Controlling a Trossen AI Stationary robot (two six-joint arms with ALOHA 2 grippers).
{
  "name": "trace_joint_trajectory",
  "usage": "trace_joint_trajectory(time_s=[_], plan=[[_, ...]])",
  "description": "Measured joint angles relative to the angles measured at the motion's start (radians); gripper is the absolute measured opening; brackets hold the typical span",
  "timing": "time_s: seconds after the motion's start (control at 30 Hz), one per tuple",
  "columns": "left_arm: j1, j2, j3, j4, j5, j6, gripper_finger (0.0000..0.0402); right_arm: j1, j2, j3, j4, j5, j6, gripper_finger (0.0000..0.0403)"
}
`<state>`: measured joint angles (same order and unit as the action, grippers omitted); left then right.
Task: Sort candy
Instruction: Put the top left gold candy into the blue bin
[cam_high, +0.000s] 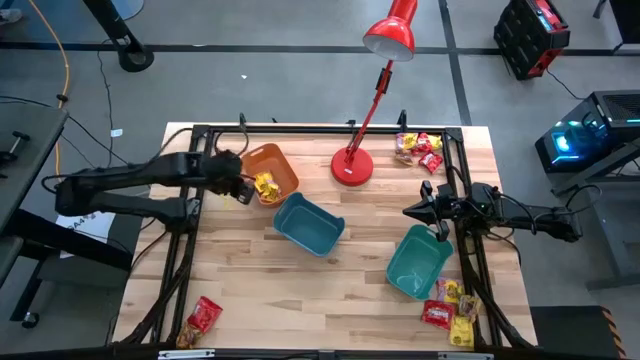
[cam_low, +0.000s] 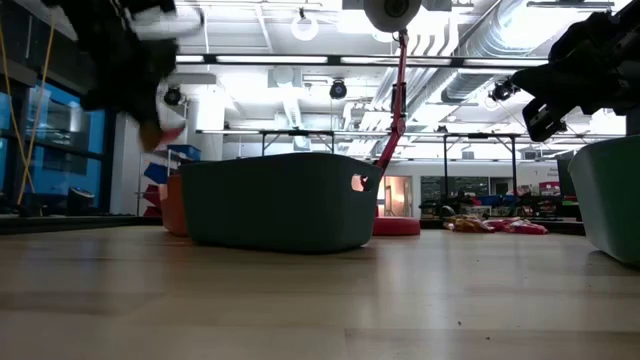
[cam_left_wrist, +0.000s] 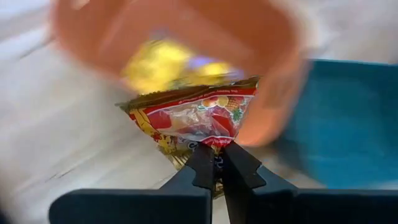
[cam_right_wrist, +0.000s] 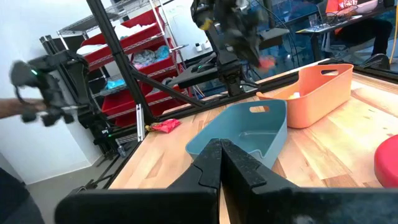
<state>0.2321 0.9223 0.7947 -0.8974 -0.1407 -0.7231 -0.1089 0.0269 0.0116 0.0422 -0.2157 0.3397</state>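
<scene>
While pinched, candy (cam_left_wrist: 208, 118) fronts left gripper (cam_left_wrist: 216, 167)

No readable text, brand, number or sign anywhere. Only a thin line of tiny print along the top edge of the red candy packet (cam_left_wrist: 205, 115), far too blurred to read; same for distant room signs.

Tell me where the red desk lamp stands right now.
In the high view the red desk lamp stands at the table's far edge, near the middle, with the orange bin on its left and a candy pile on its right.
</scene>
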Motion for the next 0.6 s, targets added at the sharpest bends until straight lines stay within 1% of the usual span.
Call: trace_joint_trajectory(time_s=[0.1,0.17,0.23,0.3,0.37,0.43,0.5,0.6], plan=[[-0.104,-0.025,0.022,0.167,0.083,0.11,0.0003,0.0,0.0,0.0,0.0,0.0,0.0,0.0],[-0.176,-0.01,0.017,0.28,0.139,0.158,0.0003,0.0,0.0,0.0,0.0,0.0,0.0,0.0],[-0.237,0.037,0.009,0.388,0.148,0.168,0.0004,0.0,0.0,0.0,0.0,0.0,0.0,0.0],[-0.285,0.102,-0.003,0.445,0.117,0.169,0.0014,0.0,0.0,0.0,0.0,0.0,0.0,0.0],[-0.316,0.182,-0.005,0.497,0.086,0.18,0.0034,0.0,0.0,0.0,0.0,0.0,0.0,0.0],[-0.327,0.262,-0.003,0.517,0.081,0.206,0.006,0.0,0.0,0.0,0.0,0.0,0.0,0.0],[-0.324,0.33,0.012,0.515,0.079,0.237,0.0089,0.0,0.0,0.0,0.0,0.0,0.0,0.0],[-0.3,0.387,0.05,0.517,0.046,0.287,0.0134,0.0,0.0,0.0,0.0,0.0,0.0,0.0]])
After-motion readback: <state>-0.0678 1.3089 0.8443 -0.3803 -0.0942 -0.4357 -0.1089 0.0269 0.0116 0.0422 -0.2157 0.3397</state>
